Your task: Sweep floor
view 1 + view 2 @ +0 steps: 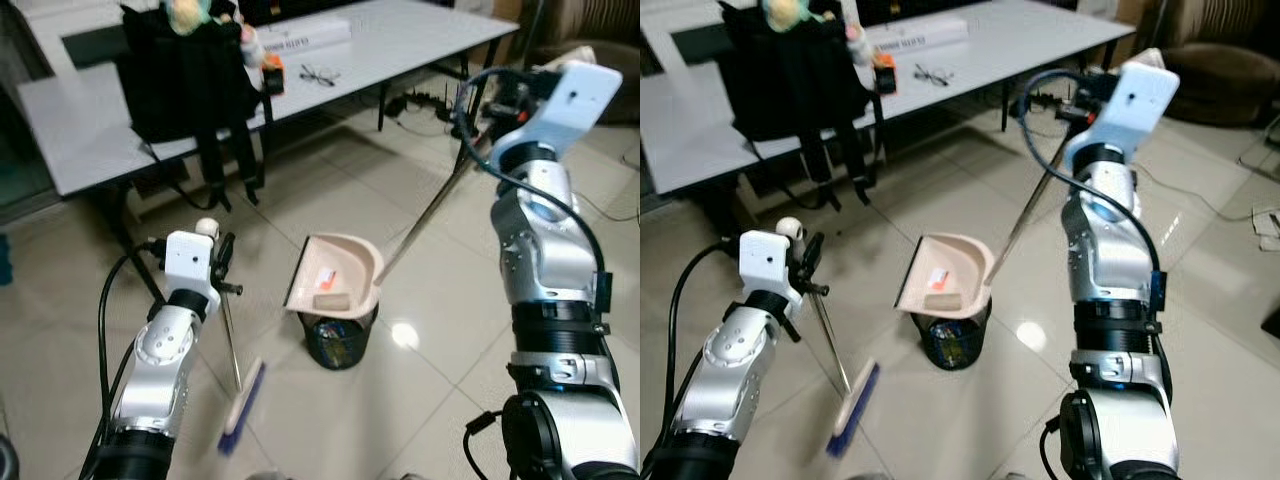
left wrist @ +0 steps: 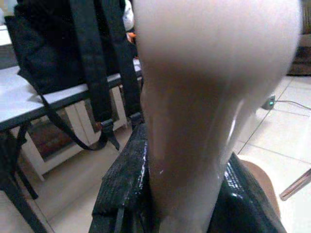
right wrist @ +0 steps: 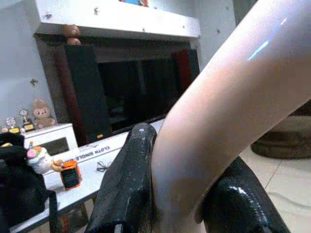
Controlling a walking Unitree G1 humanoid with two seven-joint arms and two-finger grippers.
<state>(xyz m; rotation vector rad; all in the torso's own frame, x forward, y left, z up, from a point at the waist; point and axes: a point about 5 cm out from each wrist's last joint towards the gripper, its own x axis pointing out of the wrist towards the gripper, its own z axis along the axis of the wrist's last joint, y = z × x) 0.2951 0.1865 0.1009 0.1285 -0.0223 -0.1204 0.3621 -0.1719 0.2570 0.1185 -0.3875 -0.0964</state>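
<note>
In the lower left of the frame the left gripper (image 1: 222, 262) is closed around the top of the broom (image 1: 240, 400), and in the left wrist view the pale handle (image 2: 204, 121) is so close that it is only a blur between the black fingers (image 2: 121, 194). The thin metal stick goes down to the brush head, light with blue bristles, which rests on the tiled floor (image 1: 420, 400) near the bottom edge of the frame. The bristles are small and a little blurred, so I cannot tell if any dirt lies under them.

In the middle of the frame the beige dustpan (image 1: 335, 275) is tilted over a small black wastebasket (image 1: 340, 340) and covers most of its opening. Some flat pieces of rubbish lie inside the pan. Its long handle rises to the upper right, where the right gripper (image 1: 470, 135) holds it tightly; the fingers are partly hidden behind the wrist and cables.

Farther back, at the top left, a black backpack (image 1: 185, 80) stands on a grey table (image 1: 400, 40), with its straps hanging over the edge.
</note>
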